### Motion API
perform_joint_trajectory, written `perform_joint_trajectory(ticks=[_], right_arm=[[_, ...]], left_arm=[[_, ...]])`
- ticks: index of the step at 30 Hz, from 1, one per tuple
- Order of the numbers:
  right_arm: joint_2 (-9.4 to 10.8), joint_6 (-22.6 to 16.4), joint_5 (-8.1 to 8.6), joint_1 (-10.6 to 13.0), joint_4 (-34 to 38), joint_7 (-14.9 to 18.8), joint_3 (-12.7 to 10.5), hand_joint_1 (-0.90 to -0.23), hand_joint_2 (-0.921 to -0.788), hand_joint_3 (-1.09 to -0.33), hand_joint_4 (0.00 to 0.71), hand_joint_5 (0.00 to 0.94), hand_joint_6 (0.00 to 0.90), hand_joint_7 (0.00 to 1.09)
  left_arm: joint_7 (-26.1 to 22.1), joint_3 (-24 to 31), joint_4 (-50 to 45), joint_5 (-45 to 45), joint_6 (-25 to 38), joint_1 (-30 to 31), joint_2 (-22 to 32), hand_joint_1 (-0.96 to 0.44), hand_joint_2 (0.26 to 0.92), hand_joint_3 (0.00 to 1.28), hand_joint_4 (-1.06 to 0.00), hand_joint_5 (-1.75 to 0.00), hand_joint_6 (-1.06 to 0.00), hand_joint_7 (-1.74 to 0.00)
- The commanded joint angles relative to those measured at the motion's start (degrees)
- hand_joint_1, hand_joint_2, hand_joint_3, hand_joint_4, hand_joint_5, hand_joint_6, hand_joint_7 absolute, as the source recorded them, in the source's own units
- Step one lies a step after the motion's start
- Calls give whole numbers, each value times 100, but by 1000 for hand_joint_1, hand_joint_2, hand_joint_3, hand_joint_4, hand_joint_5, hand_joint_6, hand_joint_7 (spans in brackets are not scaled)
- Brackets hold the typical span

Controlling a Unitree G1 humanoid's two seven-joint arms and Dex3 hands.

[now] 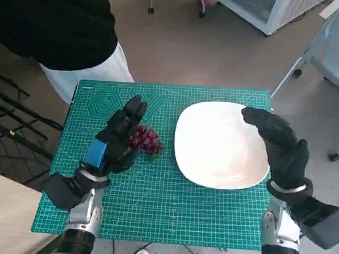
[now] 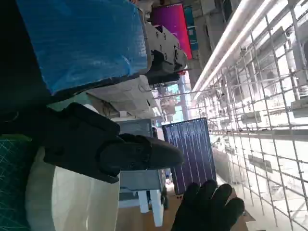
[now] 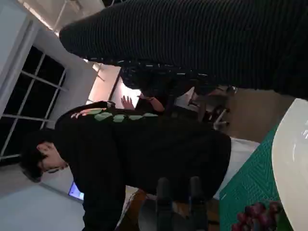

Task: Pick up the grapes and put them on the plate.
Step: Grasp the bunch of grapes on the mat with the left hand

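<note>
On a green cutting mat [image 1: 154, 200] over tan flooring, the left hand [image 1: 116, 138] hovers spread and empty by the grapes [image 1: 145, 140], which lie just left of the white plate [image 1: 213, 158], the right hand [image 1: 277, 145] open above its rim.

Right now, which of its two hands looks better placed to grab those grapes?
The left hand: it already hovers by the grapes over the green mat, fingers spread. The right hand hangs over the far edge of the white plate, away from the grapes.
</note>
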Motion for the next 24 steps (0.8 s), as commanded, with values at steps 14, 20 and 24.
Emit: perform_joint_trajectory(ticks=[14, 20, 24], right_arm=[[-34, -56, -5, -7, 177, 76, -19, -549, -921, -612, 196, 1, 28, 336], [-48, -63, 0, -10, 163, 84, -19, -549, -921, -612, 196, 2, 27, 339], [-49, -55, -13, 0, 136, 67, -14, -550, -921, -612, 197, 2, 26, 341]], left_arm=[[-1, -43, -77, 9, 21, -54, 5, -591, 921, 246, -222, 0, -326, -5], [8, -55, -101, 24, 24, -52, 14, -592, 921, 245, -222, 0, -326, -5], [16, -58, -107, 37, 23, -56, 24, -593, 921, 245, -222, 0, -326, -4]])
